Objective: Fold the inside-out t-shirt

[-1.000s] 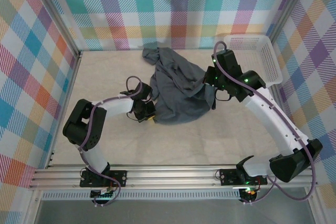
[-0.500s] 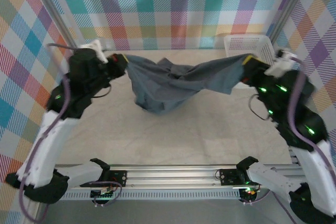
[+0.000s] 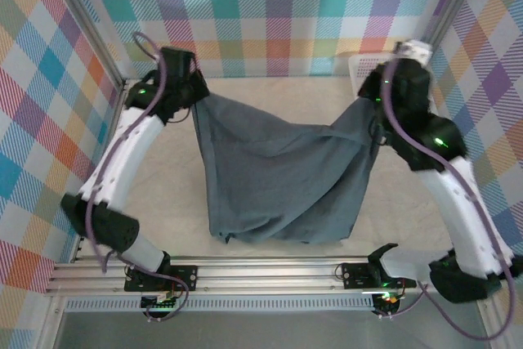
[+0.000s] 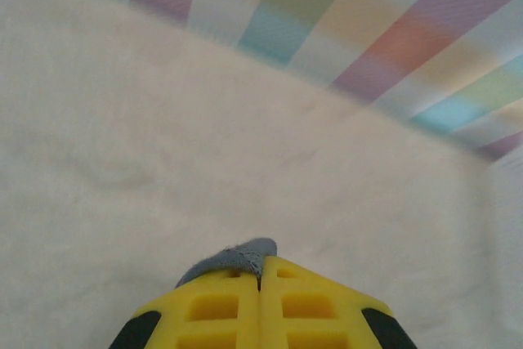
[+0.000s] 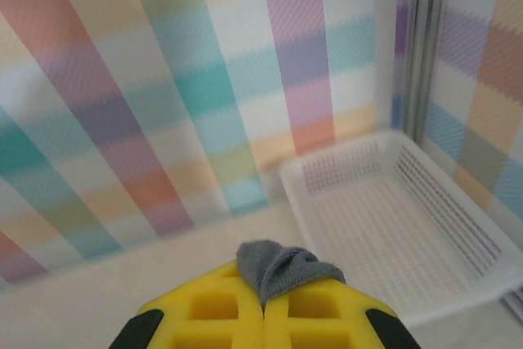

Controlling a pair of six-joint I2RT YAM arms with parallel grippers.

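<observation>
The slate-grey t-shirt (image 3: 282, 177) hangs spread between two robot arms, its lower edge reaching almost to the near edge of the tabletop (image 3: 163, 202); whether that edge rests on the surface or hangs just above it cannot be told. The cloth widens from there toward the far side, sagging and creased in the middle, with one upper corner held toward the far left corner of the tabletop and the other toward the far right.

The left tool (image 3: 194, 97) is clamped on its corner: the wrist view shows its yellow fingers (image 4: 216, 308) pressed together with only a small tuft of grey fabric between them. The right tool (image 3: 372, 112) is likewise closed on a bunched fold of cloth, seen at its tips (image 5: 263, 304).

Beyond it, a white mesh basket (image 5: 339, 171) sits in the far right corner against the plaid wall (image 5: 163, 79).

Both grips look slight, so the weight of the hanging shirt could pull a corner free. Lowering the arms unevenly would likely set the slack middle down in wrinkles, and the right corner could drape over the basket's rim.
</observation>
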